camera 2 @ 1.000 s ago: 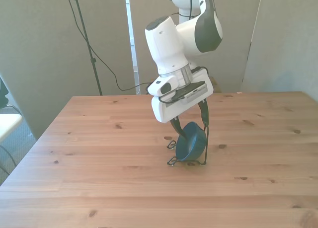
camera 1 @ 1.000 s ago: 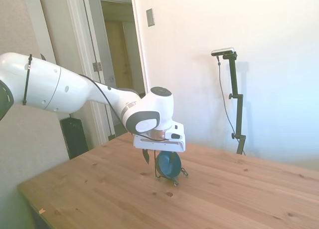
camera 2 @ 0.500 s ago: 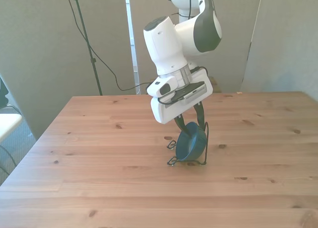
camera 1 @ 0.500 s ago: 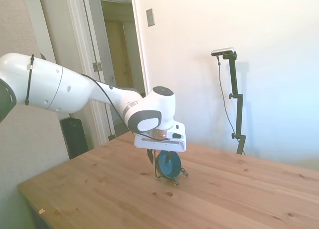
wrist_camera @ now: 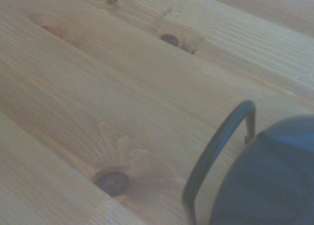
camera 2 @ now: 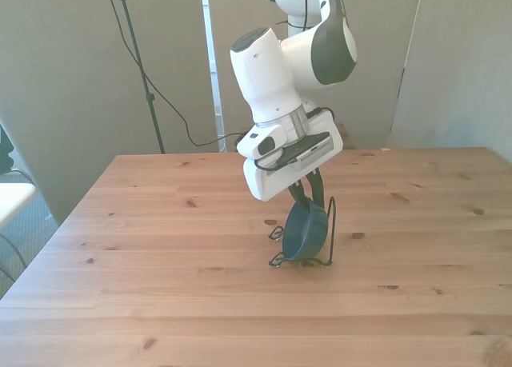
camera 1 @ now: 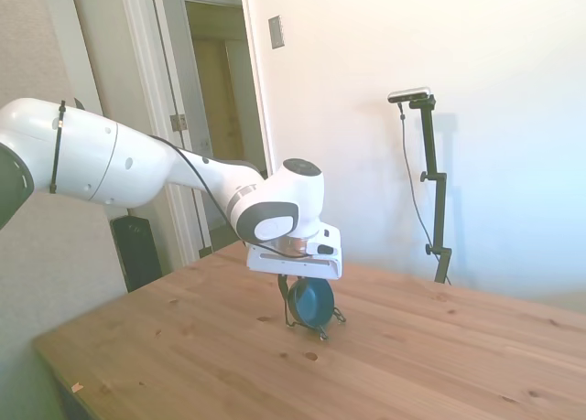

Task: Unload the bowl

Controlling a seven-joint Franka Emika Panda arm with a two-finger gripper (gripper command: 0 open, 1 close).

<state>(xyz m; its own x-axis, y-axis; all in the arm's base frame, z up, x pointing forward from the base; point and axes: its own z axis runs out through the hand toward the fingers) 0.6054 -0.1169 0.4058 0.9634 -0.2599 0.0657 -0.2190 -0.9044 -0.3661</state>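
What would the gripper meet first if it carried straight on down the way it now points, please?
The gripper points down at the bowl standing on edge in the wire stand. It would likely press onto the bowl's rim first, though depth is unclear.

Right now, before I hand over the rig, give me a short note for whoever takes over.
Gripper: down over the bowl's rim, fingers on either side of it; whether they are shut on it cannot be told.
Bowl: dark blue, standing on edge in the black wire stand, near the middle of the wooden table.
Done: arm brought onto the bowl.
Left: confirm the grip, lift the bowl clear of the stand, set it on the table.
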